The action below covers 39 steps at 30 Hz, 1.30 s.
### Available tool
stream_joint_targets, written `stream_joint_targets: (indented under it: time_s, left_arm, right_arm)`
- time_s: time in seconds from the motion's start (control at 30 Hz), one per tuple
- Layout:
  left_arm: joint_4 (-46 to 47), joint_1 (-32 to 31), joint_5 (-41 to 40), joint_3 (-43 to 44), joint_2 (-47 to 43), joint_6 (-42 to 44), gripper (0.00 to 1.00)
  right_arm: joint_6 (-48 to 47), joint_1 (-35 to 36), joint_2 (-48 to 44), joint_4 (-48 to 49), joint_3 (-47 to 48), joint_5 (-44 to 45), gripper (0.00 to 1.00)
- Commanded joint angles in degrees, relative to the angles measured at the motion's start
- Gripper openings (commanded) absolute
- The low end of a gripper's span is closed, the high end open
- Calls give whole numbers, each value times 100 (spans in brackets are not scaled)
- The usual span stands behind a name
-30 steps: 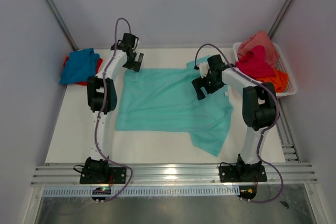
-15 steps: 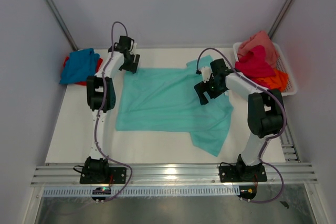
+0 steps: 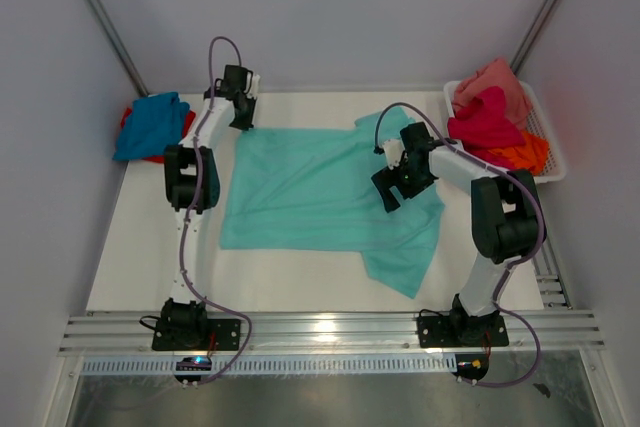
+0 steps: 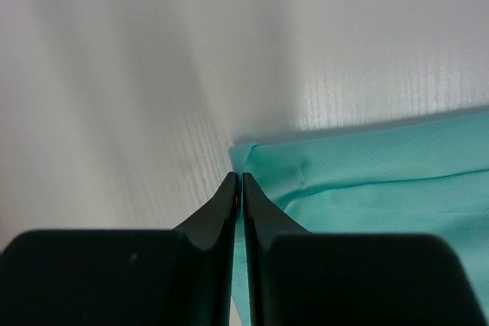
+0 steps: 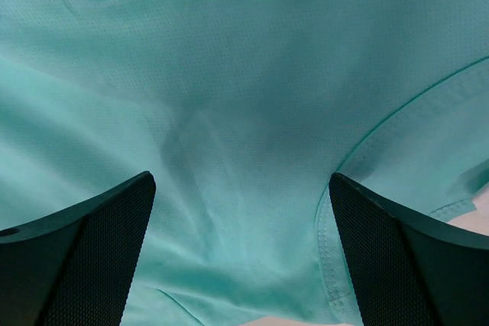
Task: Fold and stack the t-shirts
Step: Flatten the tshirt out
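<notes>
Lying flat mid-frame on the table [image 3: 150,247], the mint tee [image 3: 310,192] is smooth across the body, with its lower-right part bunched into a slanting flap and a sleeve poking out at the upper right. The left gripper [image 4: 238,177] is clenched on the tee's upper-left corner beside bare white tabletop, while the right gripper [image 5: 241,181] hangs spread wide over the cloth near a stitched hem, grasping nothing. Bare table borders the tee's left and lower edges; a blue tee [image 3: 150,125] lies at the far left, and a basket [image 3: 545,122] holding a heap of tees [image 3: 490,112] sits at the upper right.
</notes>
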Motion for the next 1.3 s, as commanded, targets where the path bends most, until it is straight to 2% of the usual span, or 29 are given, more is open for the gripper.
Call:
stream_joint_targets:
  time_s: [0.0,0.07,0.37,0.7,1.27]
  left_arm:
    - [233,56,173,253,69,-76,7]
    - [233,65,191,262,69,-85,0]
    - [269,267,261,411,-10,-191,0]
    - [365,610,453,588,-476,-426,0]
    - [427,742,446,675,-362,-454,0]
  right_arm:
    - [-142,-5,-405,39,-129,168,99]
    - [-169,-5,-484,21,-217,212,99]
    - [-186,-5,-818,83,-692,449,100]
    - [-116,-5,-1108,205,-1289,520,100]
    - [-160,-5,-1126,153,-1474,599,99]
